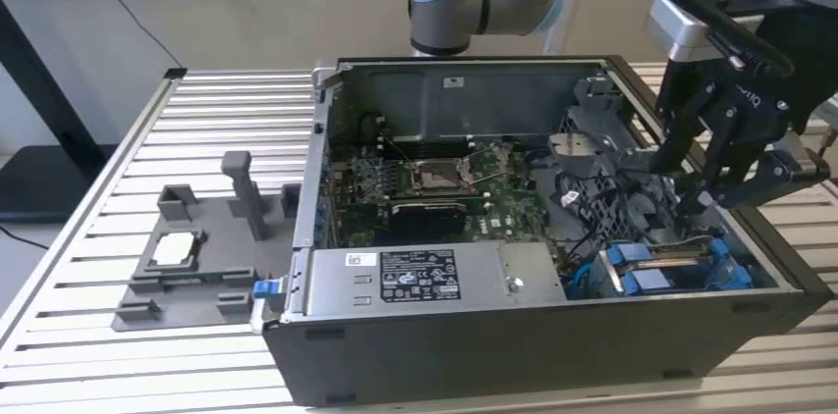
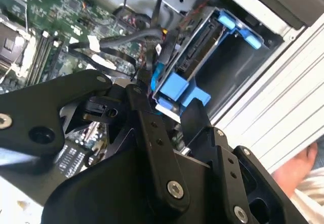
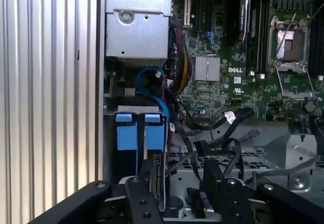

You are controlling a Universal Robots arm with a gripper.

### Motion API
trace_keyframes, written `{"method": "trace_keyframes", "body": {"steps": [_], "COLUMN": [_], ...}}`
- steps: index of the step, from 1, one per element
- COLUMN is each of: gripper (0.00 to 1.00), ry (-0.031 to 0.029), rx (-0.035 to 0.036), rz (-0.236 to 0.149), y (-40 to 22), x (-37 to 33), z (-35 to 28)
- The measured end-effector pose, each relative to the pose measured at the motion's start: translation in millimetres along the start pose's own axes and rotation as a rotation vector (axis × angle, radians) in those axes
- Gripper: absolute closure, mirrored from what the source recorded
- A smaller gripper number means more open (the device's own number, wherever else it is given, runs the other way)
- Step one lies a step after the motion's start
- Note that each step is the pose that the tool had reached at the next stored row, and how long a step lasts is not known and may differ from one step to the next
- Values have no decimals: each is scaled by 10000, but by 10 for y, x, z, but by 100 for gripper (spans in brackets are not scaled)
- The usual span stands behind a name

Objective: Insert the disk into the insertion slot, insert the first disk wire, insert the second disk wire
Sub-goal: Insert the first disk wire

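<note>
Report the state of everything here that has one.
Computer case, lying on its side, side panel off.
Disk, sitting in the drive cage in its blue carrier.
Gripper, open, above the open case near the drive cage.
Processor socket, bare, no cooler on it.
</note>
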State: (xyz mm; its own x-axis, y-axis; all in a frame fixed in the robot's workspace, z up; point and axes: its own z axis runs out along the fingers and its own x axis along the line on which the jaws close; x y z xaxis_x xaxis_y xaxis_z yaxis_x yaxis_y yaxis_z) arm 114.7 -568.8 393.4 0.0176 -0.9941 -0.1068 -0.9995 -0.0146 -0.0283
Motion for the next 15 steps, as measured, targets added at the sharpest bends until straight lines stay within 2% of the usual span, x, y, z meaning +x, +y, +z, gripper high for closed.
{"method": "trace_keyframes", "body": {"steps": [2,3,6,7,11,12,13,15], "gripper": [47,47,47,47,47,47,47,47], "ry": [2,1,-9,-9,-10,-9,-2,15], "rx": [356,497,750,989,1510,1609,1673,1694], "rz": [-53,-79,-173,-283,-505,-554,-596,-650], "y": [8,13,22,22,22,24,28,37], "x": [1,0,-18,-29,-45,-52,-60,-71], "z": [1,3,20,27,39,46,57,75]}}
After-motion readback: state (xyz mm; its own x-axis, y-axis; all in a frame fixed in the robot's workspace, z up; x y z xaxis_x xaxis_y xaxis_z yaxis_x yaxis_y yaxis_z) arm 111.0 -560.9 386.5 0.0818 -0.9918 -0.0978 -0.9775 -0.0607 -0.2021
